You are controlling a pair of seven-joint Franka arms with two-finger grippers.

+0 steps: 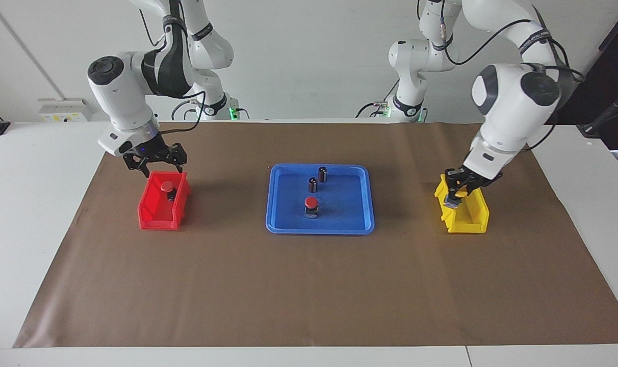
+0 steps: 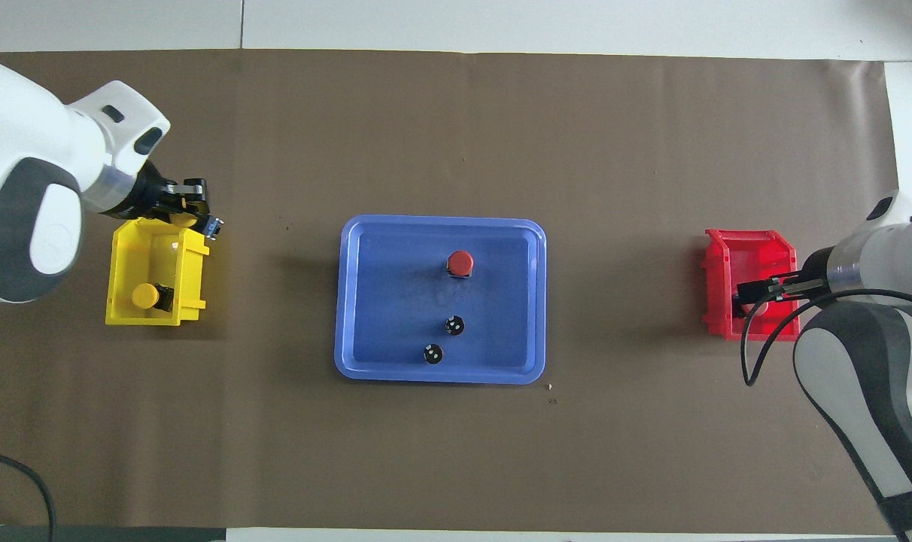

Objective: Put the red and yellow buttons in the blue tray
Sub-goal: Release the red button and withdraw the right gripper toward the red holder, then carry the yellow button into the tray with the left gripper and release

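The blue tray (image 1: 345,210) (image 2: 396,286) holds one red button (image 1: 311,203) (image 2: 460,263). The second red button (image 1: 166,187) lies in the red bin (image 1: 156,216) (image 2: 761,245). My right gripper (image 1: 155,165) (image 2: 749,290) is open and empty just above that bin and hides its button in the overhead view. My left gripper (image 1: 458,192) (image 2: 193,217) is shut on a yellow button (image 1: 460,192) (image 2: 186,221) and holds it over the rim of the yellow bin (image 1: 469,221) (image 2: 166,252). Another yellow button (image 2: 145,296) lies in that bin.
Two dark cylinders without coloured caps (image 1: 322,174) (image 1: 313,184) stand in the tray, nearer to the robots than the red button. A brown mat (image 1: 309,285) covers the table. The red bin is toward the right arm's end, the yellow bin toward the left arm's end.
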